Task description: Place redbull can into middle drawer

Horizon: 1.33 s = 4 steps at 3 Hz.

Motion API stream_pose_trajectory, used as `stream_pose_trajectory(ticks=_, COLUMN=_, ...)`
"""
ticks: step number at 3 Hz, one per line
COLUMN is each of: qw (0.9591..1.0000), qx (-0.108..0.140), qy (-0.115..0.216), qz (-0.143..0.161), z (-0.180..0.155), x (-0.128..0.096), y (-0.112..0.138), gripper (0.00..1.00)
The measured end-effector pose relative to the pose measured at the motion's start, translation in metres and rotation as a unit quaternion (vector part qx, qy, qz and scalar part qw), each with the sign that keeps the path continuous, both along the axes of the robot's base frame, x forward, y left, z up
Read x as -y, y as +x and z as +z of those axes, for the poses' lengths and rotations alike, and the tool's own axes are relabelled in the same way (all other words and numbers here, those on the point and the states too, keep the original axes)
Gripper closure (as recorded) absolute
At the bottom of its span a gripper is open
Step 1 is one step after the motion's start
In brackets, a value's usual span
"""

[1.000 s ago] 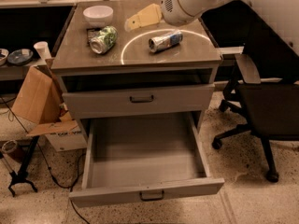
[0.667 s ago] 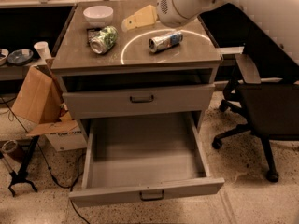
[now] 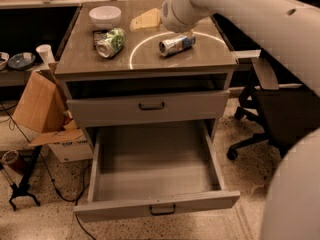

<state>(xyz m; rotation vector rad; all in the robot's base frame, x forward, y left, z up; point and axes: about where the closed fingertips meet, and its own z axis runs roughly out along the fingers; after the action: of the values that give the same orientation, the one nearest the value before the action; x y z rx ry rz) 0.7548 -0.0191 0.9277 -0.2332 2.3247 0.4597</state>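
The redbull can (image 3: 176, 43), slim, silver with blue patches, lies on its side on the cabinet top, right of centre. The middle drawer (image 3: 155, 176) is pulled wide open below, its plain grey inside empty, with a dark bar handle on its front (image 3: 162, 209). The upper drawer front (image 3: 150, 106) is nearly shut. My arm comes in from the right, and its white rounded end (image 3: 175, 11) hangs just above and behind the can. My gripper's yellow finger shows to the left of that end.
A fatter green-and-white can (image 3: 111, 41) lies on the left of the top, with a white bowl (image 3: 105, 15) behind. A cardboard box (image 3: 42, 109) stands to the left and a black office chair (image 3: 280, 114) to the right.
The arm's white end has moved left and a little lower, closer over the redbull can. The can and the drawers have not moved.
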Motion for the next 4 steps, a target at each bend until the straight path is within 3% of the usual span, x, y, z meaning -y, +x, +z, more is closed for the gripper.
stream_pose_trajectory(ticks=1, qw=0.9985, qx=-0.007, qy=-0.009, qz=-0.053, z=-0.008, x=0.005, y=0.024, gripper=0.00)
stream_pose_trajectory(ticks=2, qw=0.9945, qx=-0.016, qy=-0.031, qz=-0.099, z=-0.017, x=0.013, y=0.045, gripper=0.00)
stream_pose_trajectory(ticks=4, qw=0.9820, qx=-0.054, qy=-0.074, qz=-0.165, z=-0.042, x=0.030, y=0.071, gripper=0.00)
